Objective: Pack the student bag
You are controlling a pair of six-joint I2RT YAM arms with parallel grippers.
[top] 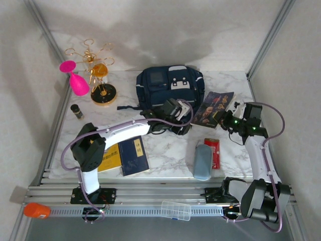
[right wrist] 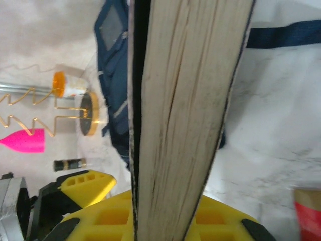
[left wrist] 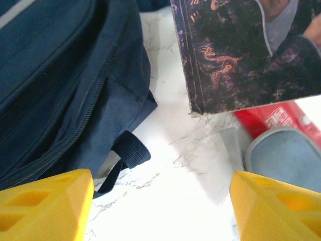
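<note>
1. From above, the bag [top: 170,84] was seen lying at the back middle of the table [top: 170,145]. The left gripper [top: 181,116] was placed just in front of the bag's near edge; the spread of its fingers could not be judged there. The right gripper [top: 234,114] was held to the right of the bag, clamped on a dark book [top: 213,107] tilted beside it.
2. From the left wrist, the yellow fingers [left wrist: 45,206] were seen spread wide, with nothing but bare table between them. The bag [left wrist: 60,85] was found ahead and to the left, apart from both fingers, its strap [left wrist: 131,150] nearest the left one. The book was seen ahead on the right, over a red box [left wrist: 281,118] and a grey case [left wrist: 286,155].
3. From the right wrist, the book [right wrist: 185,100] was seen edge-on, gripped between the yellow fingers [right wrist: 225,221]. The bag [right wrist: 113,75] was seen beyond it on the left, well apart from them.
</note>
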